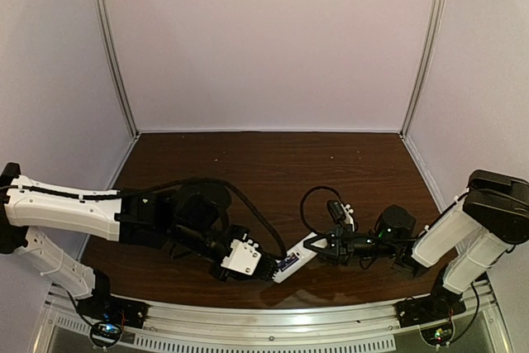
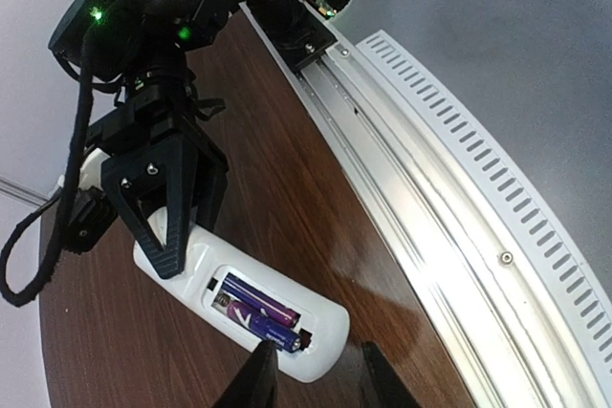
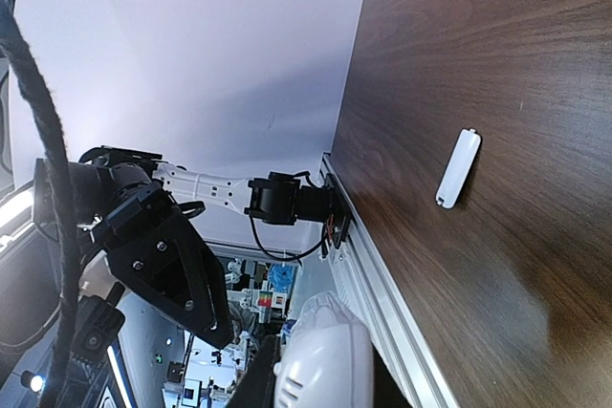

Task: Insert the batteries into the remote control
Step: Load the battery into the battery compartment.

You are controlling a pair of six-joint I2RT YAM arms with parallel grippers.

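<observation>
Right gripper (image 2: 186, 236) is clamped on one end of the slim white plastic remote control (image 2: 330, 317), right beside the dark wooden table (image 2: 287, 188) front edge. Two blue-purple cylindrical batteries (image 2: 253, 305) sit in its bay. Left gripper (image 2: 317, 360) is parted and empty at the remote's other end.

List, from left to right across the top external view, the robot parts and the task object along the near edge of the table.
In order: left arm → left gripper → remote control → right gripper → right arm.
</observation>
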